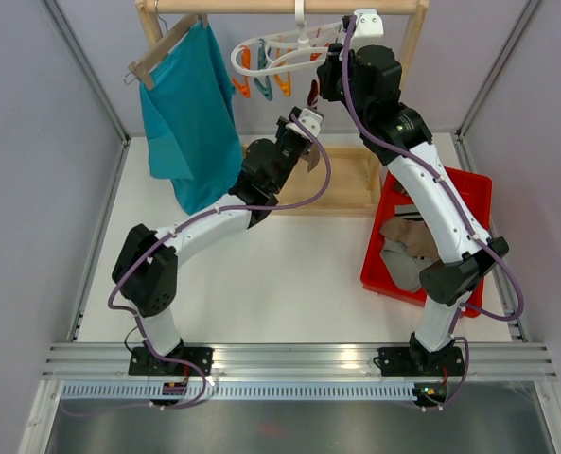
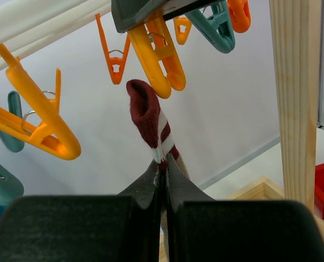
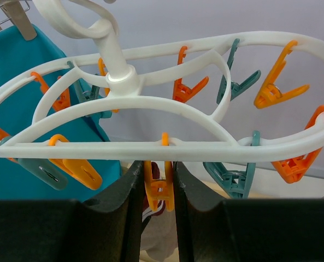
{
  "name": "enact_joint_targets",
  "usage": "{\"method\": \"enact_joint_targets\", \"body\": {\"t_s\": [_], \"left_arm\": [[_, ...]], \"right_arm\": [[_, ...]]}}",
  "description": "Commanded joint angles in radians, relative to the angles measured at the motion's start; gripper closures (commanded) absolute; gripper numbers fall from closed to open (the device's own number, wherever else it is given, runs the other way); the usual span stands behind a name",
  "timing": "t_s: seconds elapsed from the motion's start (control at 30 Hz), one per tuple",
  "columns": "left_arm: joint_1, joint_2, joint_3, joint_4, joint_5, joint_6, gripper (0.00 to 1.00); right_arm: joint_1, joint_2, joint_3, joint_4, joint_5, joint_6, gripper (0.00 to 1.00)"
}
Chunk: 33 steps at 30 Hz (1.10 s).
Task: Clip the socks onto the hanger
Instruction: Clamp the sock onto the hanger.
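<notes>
Left gripper point(image 2: 162, 170): jaws pinched tight on a maroon sock point(image 2: 145, 112) with white stripes, held near its top.
Right gripper point(image 3: 158, 169): narrow, with a finger pressed on either side of an orange clip point(image 3: 160, 194) hanging from the white hanger point(image 3: 151, 148).
Sock position: its tip stands just beside that clip's jaws; contact cannot be confirmed.
Hidden: the sock's lower length is lost behind the left fingers. The clip's jaws show between the fingers in the right wrist view. In the top view both wrists crowd under the hanger.
Clip jaws: parted or closed, cannot tell.
Spare socks point(image 1: 408, 241): heaped in the red bin point(image 1: 477, 200) at the table's right edge, partly behind the right arm.
Room: neighbouring clips hang close on the left, the wooden post point(image 2: 295, 98) stands apart on the right, and the teal shirt point(image 1: 190, 123) hangs near the hanger's left.
</notes>
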Motion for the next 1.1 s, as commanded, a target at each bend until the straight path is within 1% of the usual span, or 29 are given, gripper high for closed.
{"method": "enact_joint_targets", "body": {"t_s": [0.0,0.37,0.67,1.07], "left_arm": [[-0.004,0.017,0.049,0.003,0.012,0.024,0.98],[-0.004,0.053,0.081,-0.028,-0.002,0.022,0.98],[-0.004,0.03,0.075,-0.023,0.001,0.021,0.98],[-0.004,-0.024,0.023,0.003,0.035,0.027,0.98]], "right_arm": [[0.004,-0.02,0.018,0.08,0.005,0.019,1.0],[0.004,-0.02,0.016,0.082,0.015,0.016,1.0],[0.007,-0.014,0.013,0.078,0.015,0.019,1.0],[0.019,0.001,0.016,0.083,0.039,0.021,1.0]]}}
